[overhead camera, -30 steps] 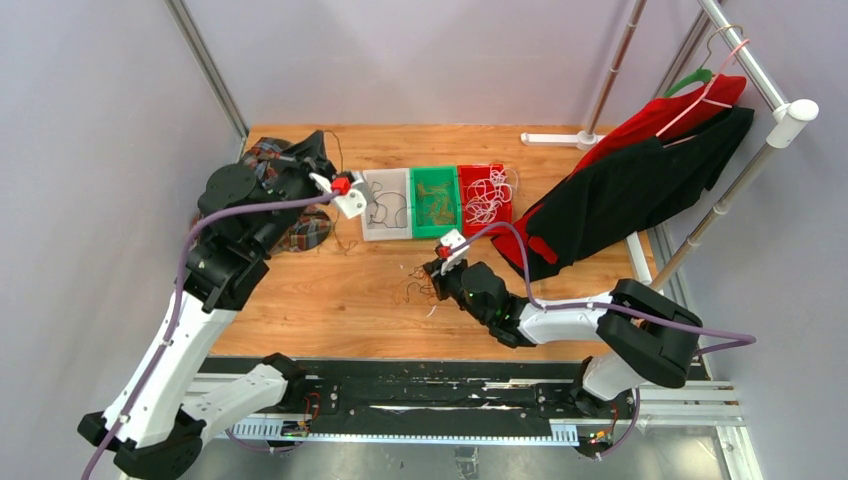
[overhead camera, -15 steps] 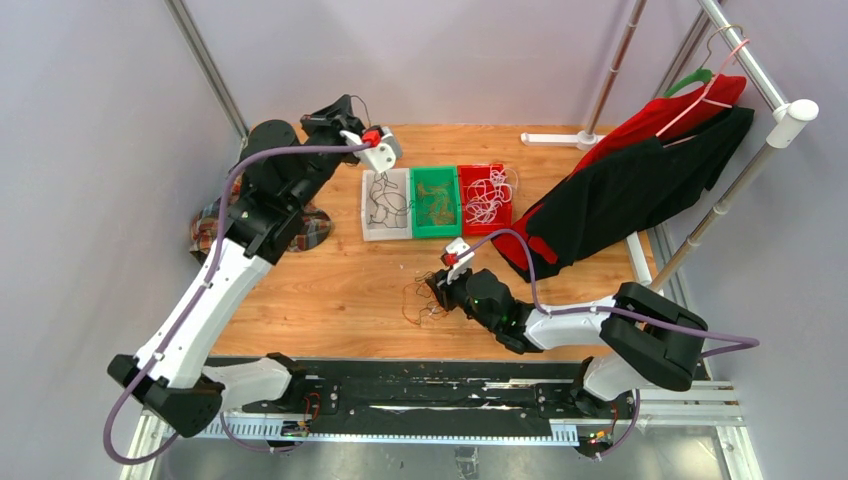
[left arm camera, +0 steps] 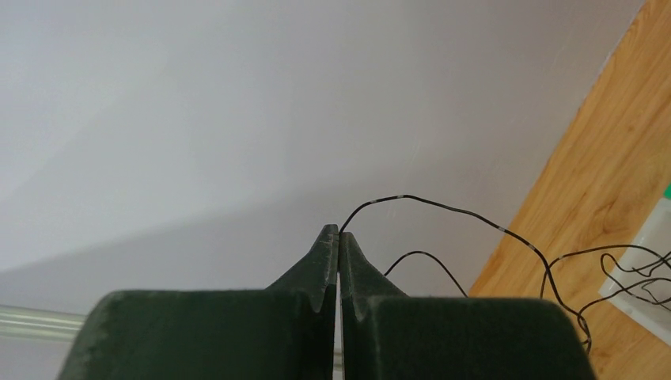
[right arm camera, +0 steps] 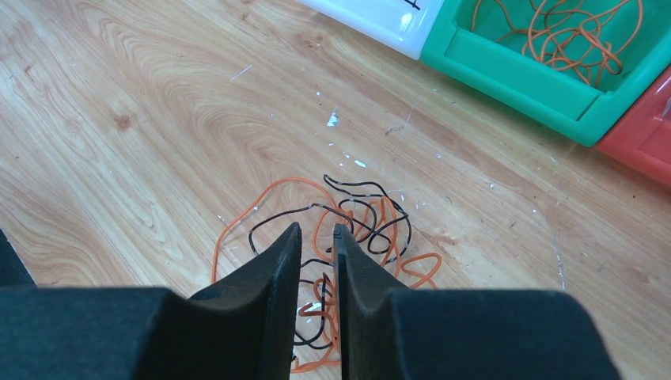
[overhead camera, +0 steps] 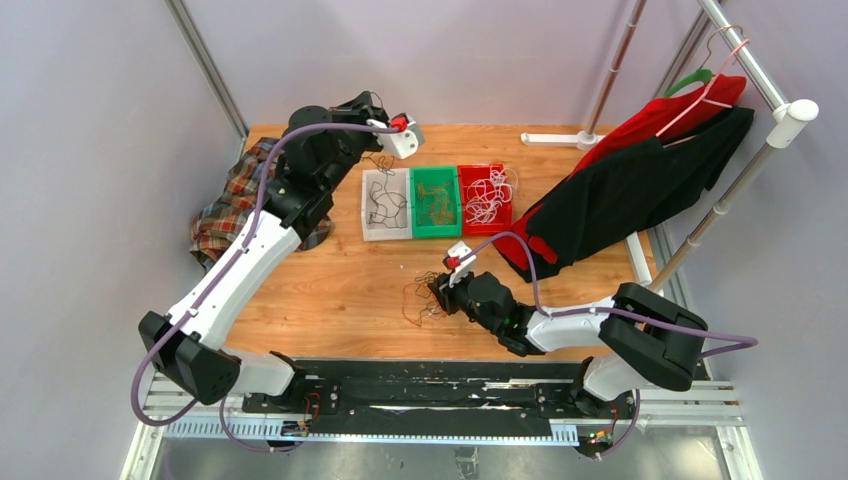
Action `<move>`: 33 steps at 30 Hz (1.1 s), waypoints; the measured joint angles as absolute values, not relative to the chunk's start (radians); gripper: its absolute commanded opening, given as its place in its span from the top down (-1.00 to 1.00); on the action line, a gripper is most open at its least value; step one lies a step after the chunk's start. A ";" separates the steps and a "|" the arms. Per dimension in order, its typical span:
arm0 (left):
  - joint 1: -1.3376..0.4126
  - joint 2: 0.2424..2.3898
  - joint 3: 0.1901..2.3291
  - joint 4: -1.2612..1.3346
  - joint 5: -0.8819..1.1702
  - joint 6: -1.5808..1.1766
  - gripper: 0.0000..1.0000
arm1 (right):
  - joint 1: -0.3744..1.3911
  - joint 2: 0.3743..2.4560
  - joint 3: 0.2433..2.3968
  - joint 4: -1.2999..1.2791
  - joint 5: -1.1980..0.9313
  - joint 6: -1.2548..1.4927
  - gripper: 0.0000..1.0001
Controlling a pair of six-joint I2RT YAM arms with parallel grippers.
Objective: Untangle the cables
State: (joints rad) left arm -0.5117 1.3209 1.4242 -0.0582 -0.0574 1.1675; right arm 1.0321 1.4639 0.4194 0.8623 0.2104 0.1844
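Two grippers, one heap, three bins, listed as they stand.

1. Heap of cables (right arm camera: 358,229): orange and black strands looped through one another. They lie flat on the wooden table (right arm camera: 119,103), on the near side of the bins and apart from them.

2. Right gripper (right arm camera: 316,232): held low over the table, pointing at the heap. Its jaws are parted by a narrow gap, and nothing shows clamped between them. The heap lies directly under and just beyond the fingertips, with strands spread to either side. From above, the heap sits just left of this gripper.

3. Left gripper (left arm camera: 339,233): raised above the far left part of the table, well apart from the heap. Its jaws are pressed together on one black cable (left arm camera: 451,210). That cable leaves the tips, arcs outward and hangs down towards the white bin.

4. White bin (overhead camera: 385,203): holds black strands.

5. Green bin (overhead camera: 434,200): holds orange strands and touches the white bin on one side and the red bin on the other.

6. Red bin (overhead camera: 485,195): holds white strands, some of them over the rim.

7. Plaid cloth (overhead camera: 225,205): crumpled at the table's left edge, beside the left arm.

8. Red and black garment (overhead camera: 630,190): hangs from a rack at the right.
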 measured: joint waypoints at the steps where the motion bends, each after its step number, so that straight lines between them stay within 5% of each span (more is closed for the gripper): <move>1: -0.512 1.333 1.429 -0.055 -0.062 1.168 0.99 | 1.032 1.464 0.418 0.863 0.210 0.185 0.54; 33: -0.507 1.412 1.327 -0.081 -0.149 1.267 0.99 | 1.032 1.391 0.416 0.823 0.250 0.187 0.42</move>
State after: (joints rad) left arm -0.5068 1.4124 1.3266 -0.0807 -0.1490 1.2675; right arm 1.0325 1.3911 0.4156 0.8234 0.2504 0.1875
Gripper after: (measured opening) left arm 0.009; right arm 0.289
